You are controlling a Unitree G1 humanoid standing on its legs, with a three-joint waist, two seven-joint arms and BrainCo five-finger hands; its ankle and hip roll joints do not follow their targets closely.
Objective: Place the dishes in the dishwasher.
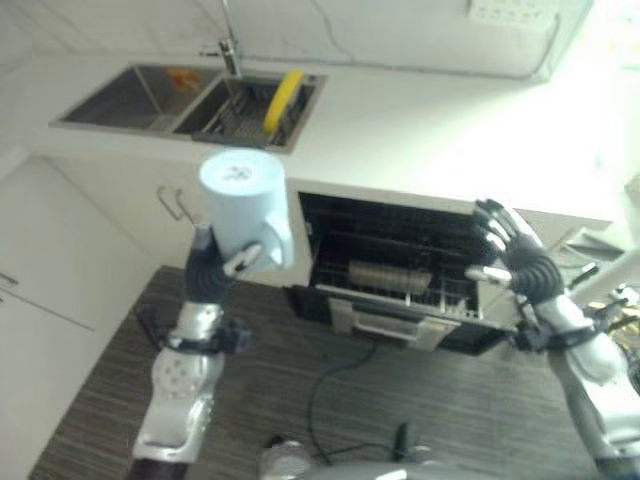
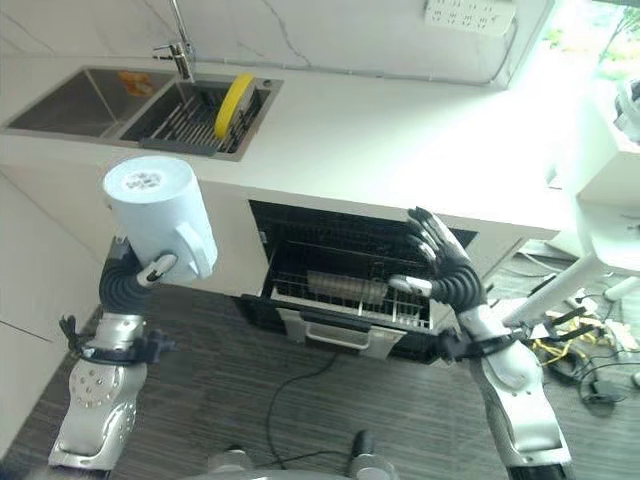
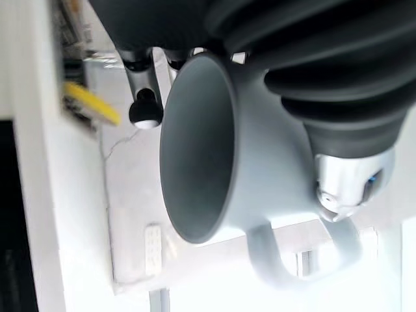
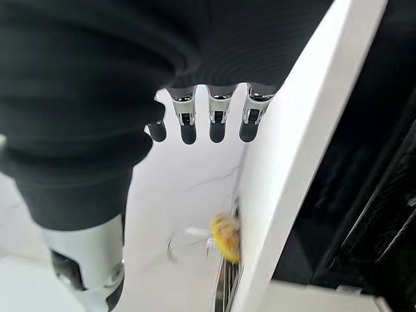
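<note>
- Mug (image 1: 243,200), pale blue with one loop handle, is held aloft in my left hand (image 1: 228,262) at centre left of the left eye view, base up, in front of the counter (image 1: 400,130) edge.
- Handling, by my judgement: rigid glazed ware, moderately light, smooth enough to slip, breakable if dropped; the body just beside the handle is the soundest hold.
- Left fingers (image 3: 144,97) and thumb are curled round the mug body, mouth facing the wrist camera, handle clear of the grasp.
- Right hand (image 2: 445,265) is spread open, holding nothing, in front of the dishwasher (image 2: 350,270) at centre right.
- Dishwasher rack (image 2: 345,290) is pulled out; mug is well apart from it, to its left and higher.
- Yellow plate (image 1: 283,98) stands in the sink (image 1: 130,95), upper left.
</note>
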